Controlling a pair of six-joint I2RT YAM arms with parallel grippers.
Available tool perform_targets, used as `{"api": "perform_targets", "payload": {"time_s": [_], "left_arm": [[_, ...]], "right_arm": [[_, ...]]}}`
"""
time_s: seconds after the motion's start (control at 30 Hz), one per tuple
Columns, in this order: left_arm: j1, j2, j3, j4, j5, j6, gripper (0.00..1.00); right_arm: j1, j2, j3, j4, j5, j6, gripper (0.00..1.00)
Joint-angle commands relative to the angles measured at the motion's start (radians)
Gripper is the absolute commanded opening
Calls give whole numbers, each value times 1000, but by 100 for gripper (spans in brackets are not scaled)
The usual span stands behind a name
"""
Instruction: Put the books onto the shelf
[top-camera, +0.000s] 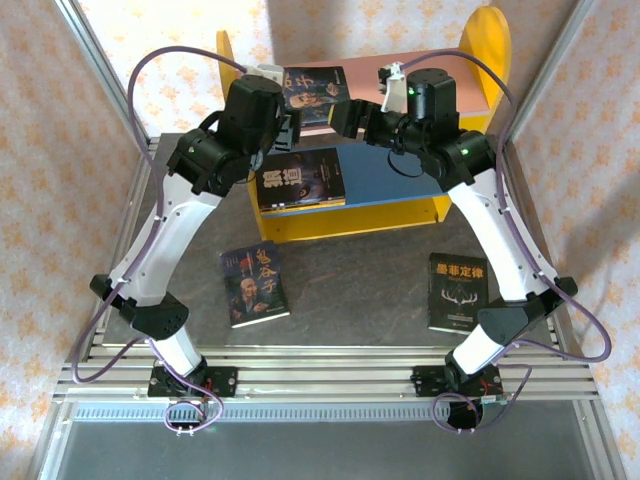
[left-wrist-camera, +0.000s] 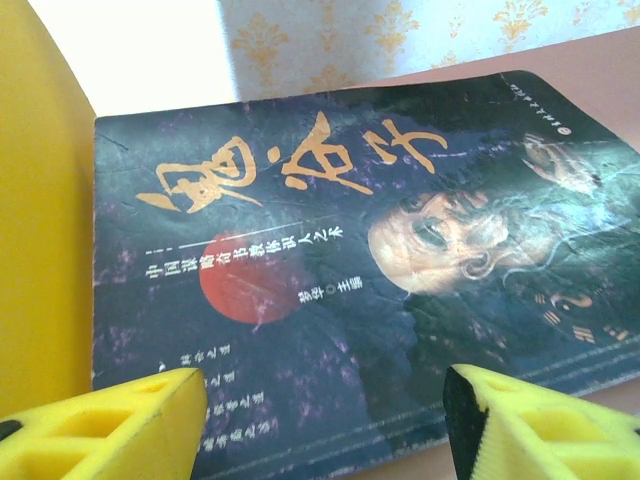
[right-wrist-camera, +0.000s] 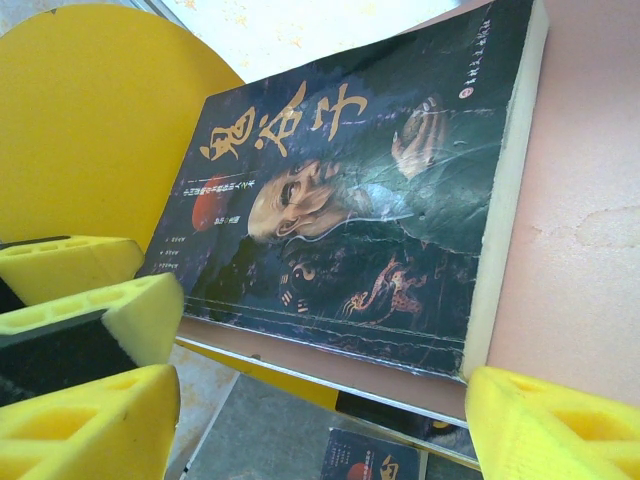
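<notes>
Yellow-sided shelf (top-camera: 489, 45) in the top view: upper book (top-camera: 314, 88) flat on the pink board (top-camera: 440, 75), lower book (top-camera: 300, 180) flat on the blue board (top-camera: 390, 178), left table book (top-camera: 255, 285) and right table book (top-camera: 458, 292) on the table (top-camera: 350, 300), well apart. My left gripper (top-camera: 292, 128) and right gripper (top-camera: 346, 116) both sit at the pink board's front edge, near the upper book. Left wrist: my left gripper (left-wrist-camera: 320, 430) has its jaws apart, the upper book (left-wrist-camera: 350, 250) lying beyond them, its near edge in the gap; can't tell whether the pads touch it. Side panel (left-wrist-camera: 40, 200) just left of it. Right wrist: right gripper (right-wrist-camera: 320, 425) wide apart and clamping nothing, upper book (right-wrist-camera: 350, 200) ahead on the pink board (right-wrist-camera: 590, 250).
</notes>
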Motion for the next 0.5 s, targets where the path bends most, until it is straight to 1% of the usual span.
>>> {"api": "perform_targets", "payload": {"time_s": [0.0,0.27,0.47], "left_arm": [[-2,40,46,6,-49,23,67],[1,74,80,-57,-33,14,67],[-1,78,116,-135,95,-27,64]], "right_arm": [[-6,16,29,19,73,-29,76],[-6,21,32,33,74,-31,76],[-7,36,65,29,71,-31,76]]}}
